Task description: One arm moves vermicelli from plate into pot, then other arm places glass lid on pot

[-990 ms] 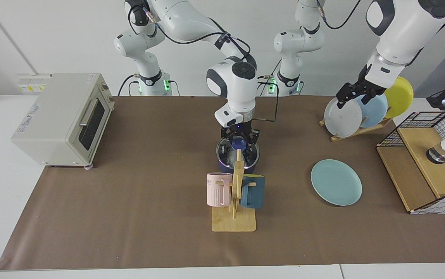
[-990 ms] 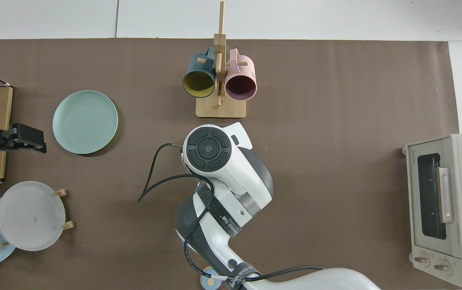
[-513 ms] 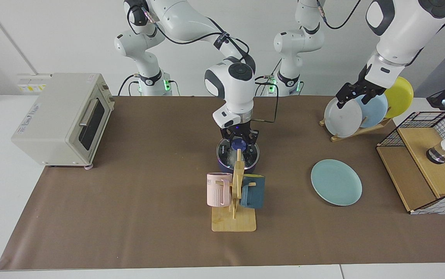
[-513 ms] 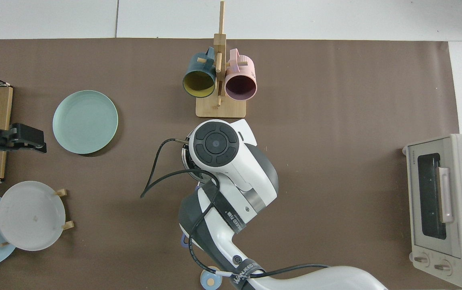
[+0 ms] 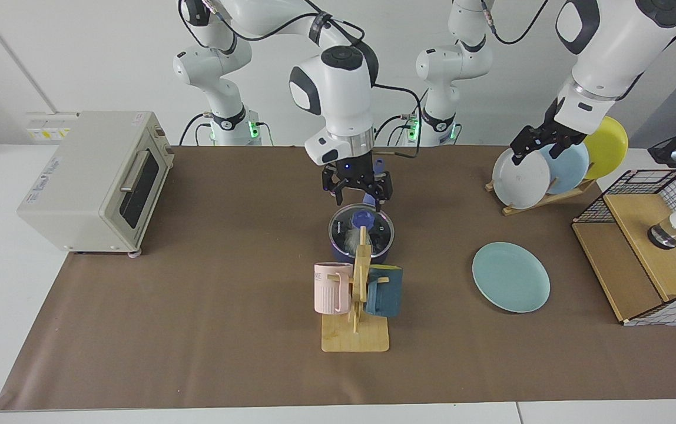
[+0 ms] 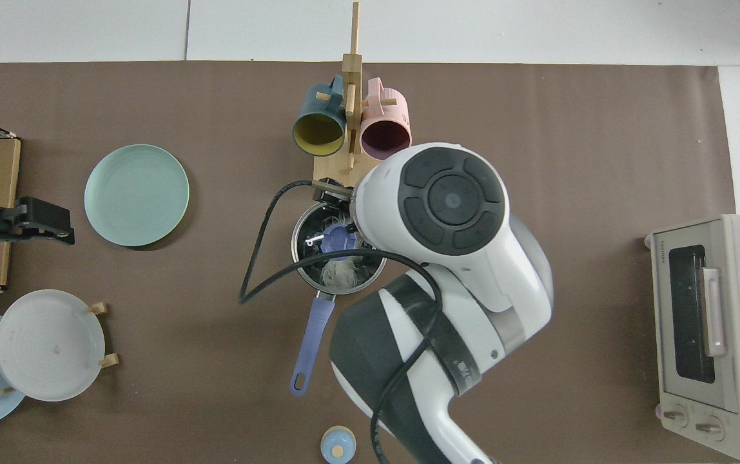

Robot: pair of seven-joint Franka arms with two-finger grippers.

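The table point(image 5: 138, 353) is covered by a brown mat. Directly on it, below the right gripper's fingers point(image 5: 383, 189), stands the pot point(image 5: 343, 252) with the glass lid point(image 5: 373, 227) on it. Beyond lie the plate point(image 5: 510, 277), a mug stand point(image 5: 354, 338) and a toaster oven point(image 5: 79, 182).

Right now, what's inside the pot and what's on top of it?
The glass lid sits on the pot; through it shows a pale vermicelli clump. The right gripper hangs above, jaws open. The arm hides the pot's far side from above.
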